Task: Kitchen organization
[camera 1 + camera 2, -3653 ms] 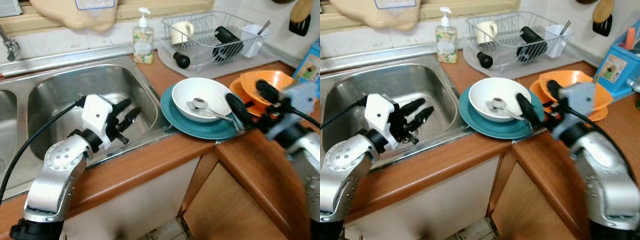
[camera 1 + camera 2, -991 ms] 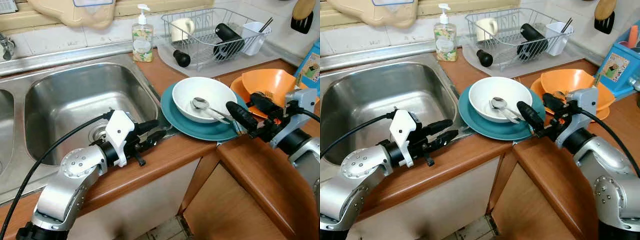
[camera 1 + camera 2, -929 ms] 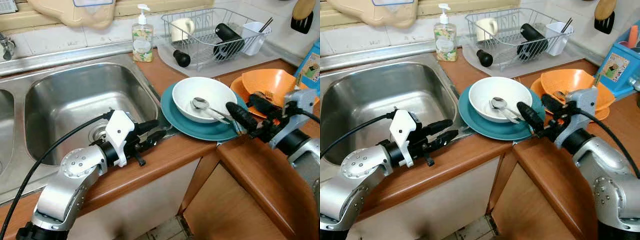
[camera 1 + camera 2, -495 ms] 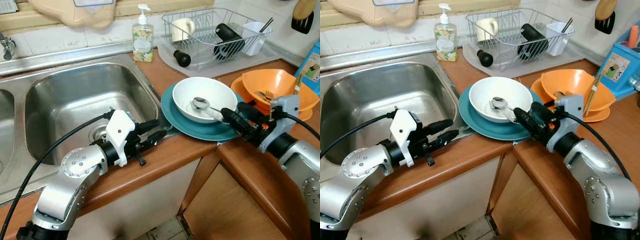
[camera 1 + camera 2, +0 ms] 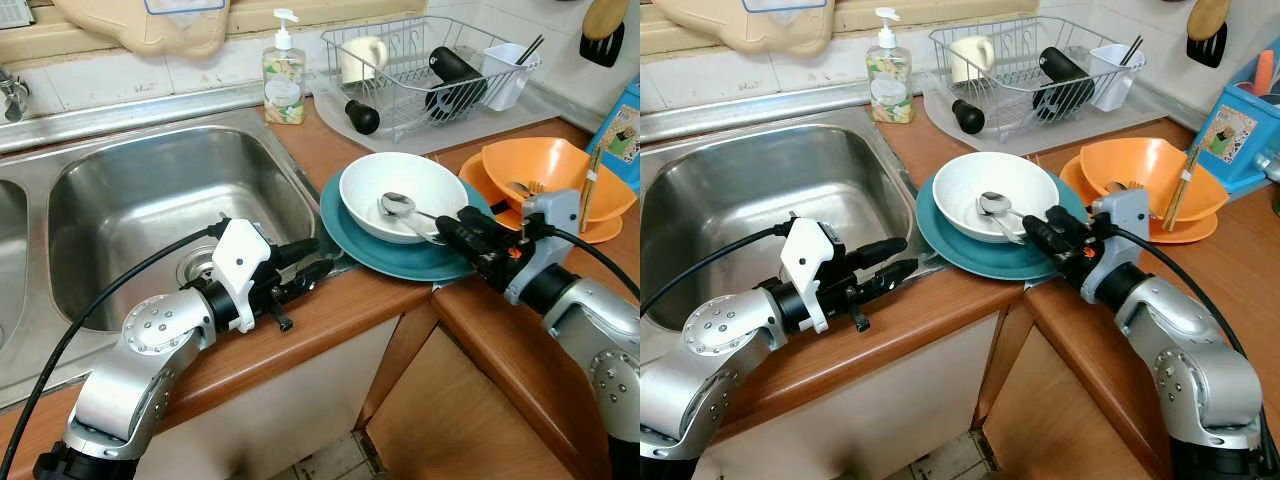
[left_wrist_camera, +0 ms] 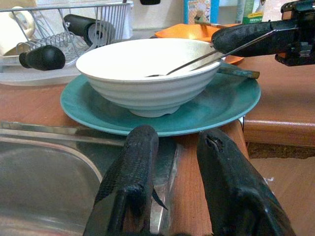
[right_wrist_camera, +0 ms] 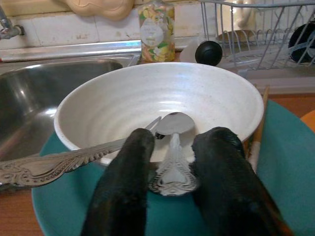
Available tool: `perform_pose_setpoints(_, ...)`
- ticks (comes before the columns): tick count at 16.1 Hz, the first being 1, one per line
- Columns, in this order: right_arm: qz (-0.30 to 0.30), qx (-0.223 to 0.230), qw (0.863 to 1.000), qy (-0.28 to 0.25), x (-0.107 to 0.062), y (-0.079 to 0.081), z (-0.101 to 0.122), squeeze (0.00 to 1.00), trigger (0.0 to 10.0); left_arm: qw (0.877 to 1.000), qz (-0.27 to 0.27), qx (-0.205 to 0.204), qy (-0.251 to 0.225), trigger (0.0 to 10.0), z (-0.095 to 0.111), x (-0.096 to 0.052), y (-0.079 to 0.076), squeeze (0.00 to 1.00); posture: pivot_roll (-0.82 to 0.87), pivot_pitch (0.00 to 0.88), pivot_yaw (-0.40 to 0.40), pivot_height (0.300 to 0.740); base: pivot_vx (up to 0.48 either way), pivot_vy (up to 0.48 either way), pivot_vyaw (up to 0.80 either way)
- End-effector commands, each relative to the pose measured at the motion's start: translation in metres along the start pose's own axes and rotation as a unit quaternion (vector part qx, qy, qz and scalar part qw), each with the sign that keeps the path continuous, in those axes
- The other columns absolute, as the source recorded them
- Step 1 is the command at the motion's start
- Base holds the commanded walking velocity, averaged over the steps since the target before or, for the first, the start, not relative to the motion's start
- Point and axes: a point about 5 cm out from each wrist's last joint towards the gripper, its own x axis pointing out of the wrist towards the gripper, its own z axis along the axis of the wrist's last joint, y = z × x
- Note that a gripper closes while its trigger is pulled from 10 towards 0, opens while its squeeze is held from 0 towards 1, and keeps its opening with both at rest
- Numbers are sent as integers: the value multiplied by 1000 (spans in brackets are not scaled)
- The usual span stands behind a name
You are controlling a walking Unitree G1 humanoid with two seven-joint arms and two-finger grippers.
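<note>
A white bowl sits on a teal plate at the counter's corner, right of the sink. A spoon and a fork lie in the bowl, handles over its rim. My right gripper reaches in over the plate's right side. In the right wrist view its fingers press both sides of the spoon's handle, and the spoon's head still rests in the bowl. My left gripper hovers open at the sink's front right corner, pointing at the plate.
The steel sink lies on the left. An orange bowl holding chopsticks stands behind my right wrist. A dish rack and soap bottle line the back. A blue box is far right.
My right gripper moved down at the bowl and its wide-spread fingers closed onto the spoon's handle. Before that, the left gripper came out of the sink to its front corner.
</note>
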Motion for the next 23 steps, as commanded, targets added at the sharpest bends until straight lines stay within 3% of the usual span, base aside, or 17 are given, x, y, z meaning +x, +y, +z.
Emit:
perform_pose_setpoints(1, 4, 3, 1000, 4, 3, 0, -2, 0, 0, 1000, -9, 4, 0, 10000, 3, 4, 0, 0, -200, 0, 0, 740, 0, 0, 0)
perform_pose_setpoints(11, 4, -11, 1000, 4, 1, -2, 1, 0, 0, 1000, -9, 0, 2, 10000, 2, 3, -3, 0, -204, 0, -5, 740, 0, 0, 0)
perform_pose_setpoints(13, -5, -56, 998, 12, -3, -6, 11, 0, 0, 1000, -11, 1, 1, 10000, 2, 5, -3, 0, -209, 0, -2, 740, 0, 0, 0)
perform_pose_setpoints(17, -17, -89, 996, -2, -4, -12, 28, 0, 0, 1000, -13, 6, 0, 10000, 3, 8, -3, 0, -208, 0, -3, 740, 0, 0, 0)
perform_pose_setpoints(23, -11, -73, 996, -51, -3, -10, 46, 0, 0, 1000, -20, 18, -5, 10000, 6, 11, -4, 0, -204, 0, -4, 740, 0, 0, 0)
